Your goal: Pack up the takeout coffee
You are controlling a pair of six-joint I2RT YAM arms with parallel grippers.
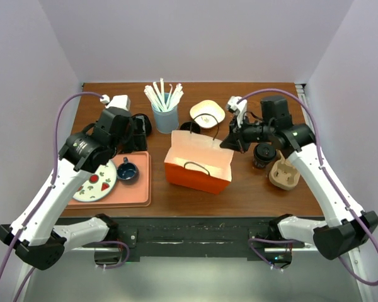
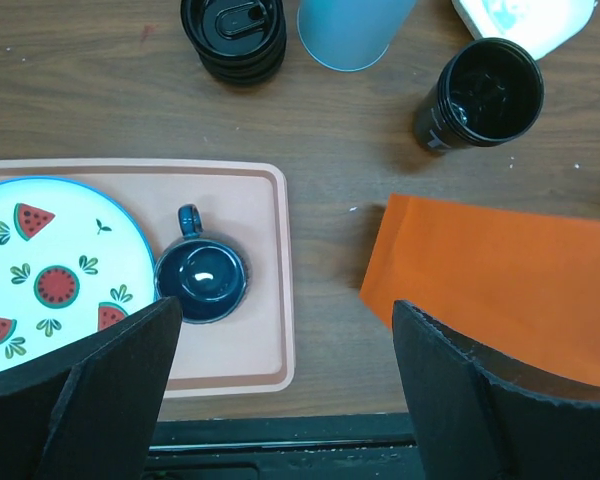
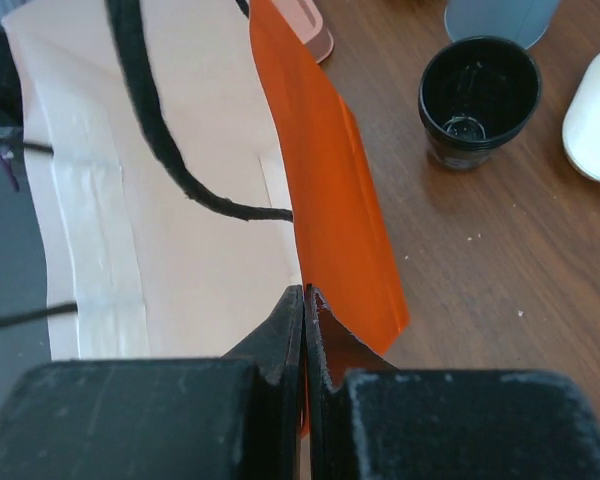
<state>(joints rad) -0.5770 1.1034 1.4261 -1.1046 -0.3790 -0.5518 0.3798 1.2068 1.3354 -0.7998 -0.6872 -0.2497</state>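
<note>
Takeout coffee (image 1: 263, 155), a black lidded cup, stands toward the right edge of the table (image 1: 252, 195). It is just beside a pulp carrier (image 1: 283, 173) and to the right of an orange bag (image 1: 198, 165). The right claw (image 3: 303, 300) is pressed together on the bag's rim. The left claw (image 2: 286, 305) hangs spread wide over a tray (image 2: 265, 350) near the left edge, holding nothing.

Risks:
- The coffee sits close under the right arm, so a swing there could knock it over.
- The spread claw would have to cross the bag to reach the cup and could crush the paper.
- A hard tug on the pinched rim could tip or tear the bag.
- A tight squeeze could pop the cup's top.

Containers:
- The bag looks empty, its pale lining bare.
- A blue tumbler (image 1: 165, 116) near the far edge holds white straws (image 1: 162, 94).
- A lidless black cup (image 3: 477, 100) nearby is empty.
- The carrier looks empty.
- A mug (image 2: 201, 280) on the tray is too dark inside to judge.
</note>
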